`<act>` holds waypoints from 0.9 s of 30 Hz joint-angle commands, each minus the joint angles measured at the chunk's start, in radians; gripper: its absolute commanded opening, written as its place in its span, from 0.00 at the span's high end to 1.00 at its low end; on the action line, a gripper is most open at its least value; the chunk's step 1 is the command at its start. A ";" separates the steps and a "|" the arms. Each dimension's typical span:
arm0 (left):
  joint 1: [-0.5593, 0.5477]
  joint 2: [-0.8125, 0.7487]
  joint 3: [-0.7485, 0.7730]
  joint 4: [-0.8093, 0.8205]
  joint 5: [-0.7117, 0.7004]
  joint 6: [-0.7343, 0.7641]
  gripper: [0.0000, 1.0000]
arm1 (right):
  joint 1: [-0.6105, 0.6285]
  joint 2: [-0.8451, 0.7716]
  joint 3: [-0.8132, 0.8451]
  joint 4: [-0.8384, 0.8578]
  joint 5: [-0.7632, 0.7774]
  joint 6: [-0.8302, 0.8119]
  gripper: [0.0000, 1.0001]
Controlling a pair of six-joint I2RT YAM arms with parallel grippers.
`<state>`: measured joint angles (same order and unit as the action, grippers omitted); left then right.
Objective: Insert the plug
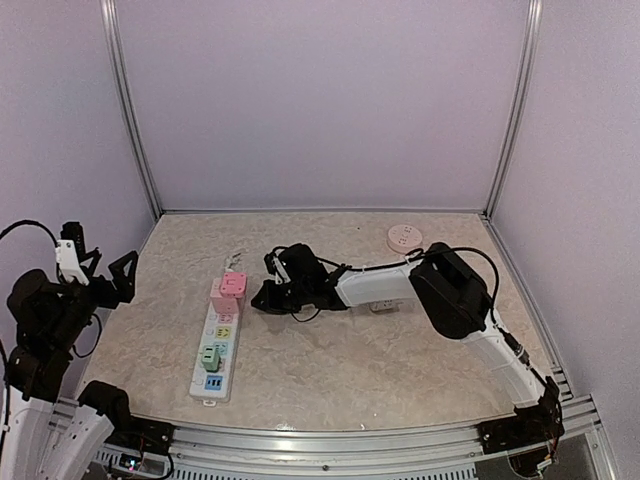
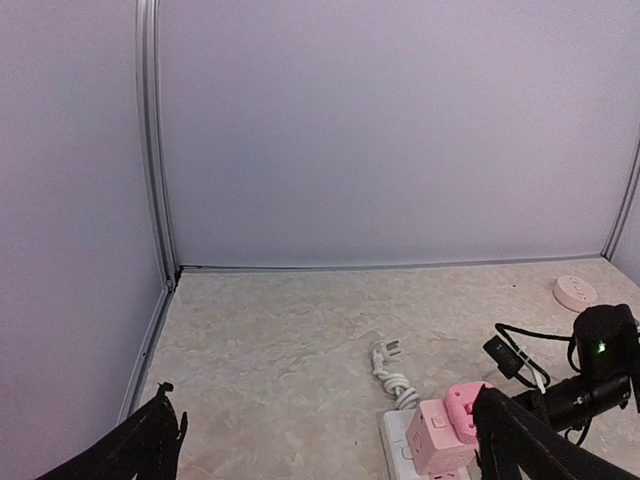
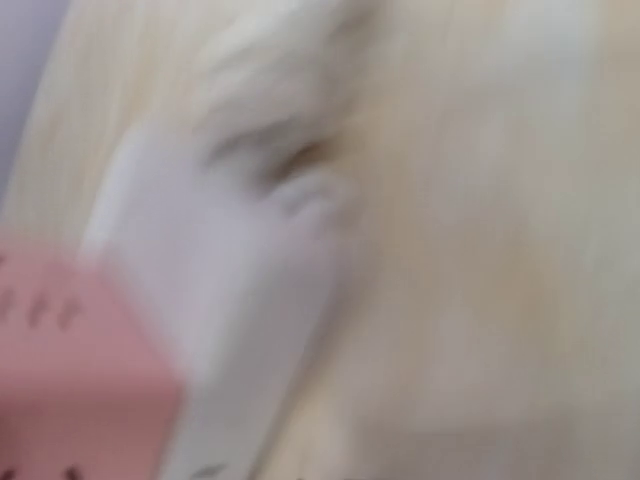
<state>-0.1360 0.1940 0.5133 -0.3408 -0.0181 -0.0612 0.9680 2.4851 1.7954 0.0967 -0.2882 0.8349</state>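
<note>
The plug you must push in is hard to find. The only one you can see plainly is the white plug [image 2: 385,350] on the end of the bundled white cord [image 2: 396,382]. It lies on the tabletop [image 1: 350,370] just past the far end of the power strip [image 1: 215,352]. I cannot tell if another plug sits between the fingers of your right gripper [image 1: 262,295], because the dark fingers hide it. That gripper is nearly closed. It sits low, just beside the two pink cube adapters [image 1: 230,291] on the far end of the strip. Its arm reaches in from the near right corner.

The strip lies in the left half of the tabletop, with one end near the near edge and the other pointing away. A small green block [image 1: 210,355] sits in one of its sockets.

Your left gripper [image 1: 100,262] is up in the air by the left edge. Its fingers are spread wide with nothing in them.

Here is what could go wrong:
- Nothing holds the strip down, so a sideways push could make it slide.
- The nearly closed fingers are very close to the pink cubes and could knock them.
- If the pins come in tilted, they could miss the holes and scrape.
- The right wrist camera shows only pink and white smears, so you cannot aim with it.

A round pink disc [image 1: 405,238] near the far right corner is well apart from all this.
</note>
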 commanded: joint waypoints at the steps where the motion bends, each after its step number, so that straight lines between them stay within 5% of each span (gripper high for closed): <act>1: 0.008 0.022 0.001 0.036 -0.021 0.049 0.01 | -0.047 0.184 0.274 -0.088 -0.040 0.020 0.91; 5: 0.007 0.042 -0.003 0.036 -0.013 0.058 0.01 | -0.054 0.171 0.306 -0.104 -0.039 -0.004 0.91; 16: 0.006 0.139 -0.027 0.088 0.043 0.017 0.02 | -0.095 -0.321 -0.163 -0.128 0.112 -0.266 0.78; 21: 0.006 0.177 -0.026 0.110 0.045 0.006 0.03 | -0.179 -0.494 -0.239 -0.358 0.220 -0.384 0.56; 27: 0.007 0.204 -0.040 0.147 0.064 -0.006 0.03 | -0.371 -0.538 -0.221 -0.594 0.352 -0.447 0.06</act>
<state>-0.1360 0.3840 0.4957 -0.2394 0.0227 -0.0513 0.7132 1.9274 1.5753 -0.2440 -0.0681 0.4755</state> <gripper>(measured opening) 0.975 0.804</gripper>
